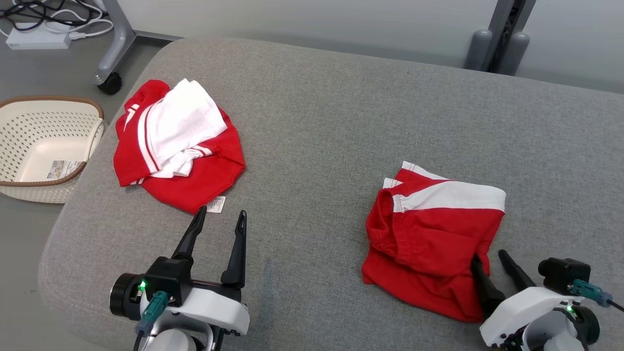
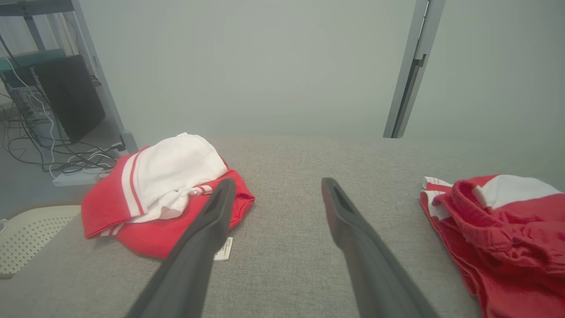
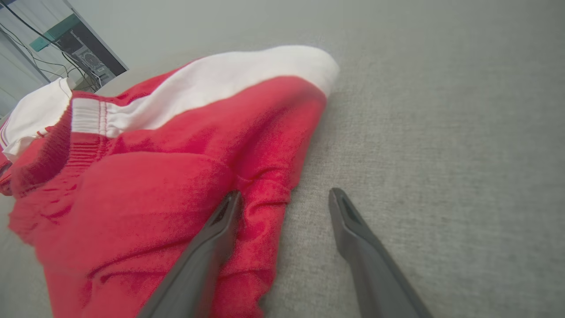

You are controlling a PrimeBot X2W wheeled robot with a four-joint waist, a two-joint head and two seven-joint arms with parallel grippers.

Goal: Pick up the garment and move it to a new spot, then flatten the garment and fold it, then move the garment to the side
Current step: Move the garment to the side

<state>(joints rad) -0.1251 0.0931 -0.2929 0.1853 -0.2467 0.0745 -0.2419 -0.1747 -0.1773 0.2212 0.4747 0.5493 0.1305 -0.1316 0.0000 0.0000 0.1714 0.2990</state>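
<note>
Two red and white garments lie on the grey padded table (image 1: 317, 97). A crumpled one (image 1: 178, 146) (image 2: 163, 194) sits at the far left, with a white label at its near edge. A folded pair of red shorts (image 1: 434, 234) (image 2: 507, 221) (image 3: 167, 176) with a white band lies at the right. My left gripper (image 1: 222, 212) (image 2: 278, 182) stands open just short of the crumpled garment, nothing between its fingers. My right gripper (image 1: 488, 255) (image 3: 284, 192) is open at the shorts' near right corner; its left finger lies over the red cloth, whose edge reaches into the gap.
A cream perforated basket (image 1: 29, 187) stands on the floor past the table's left edge. Behind it are a wheeled frame leg (image 1: 109, 83), a power strip and cables (image 1: 36, 39). Grey posts (image 1: 497, 44) rise behind the table's far right.
</note>
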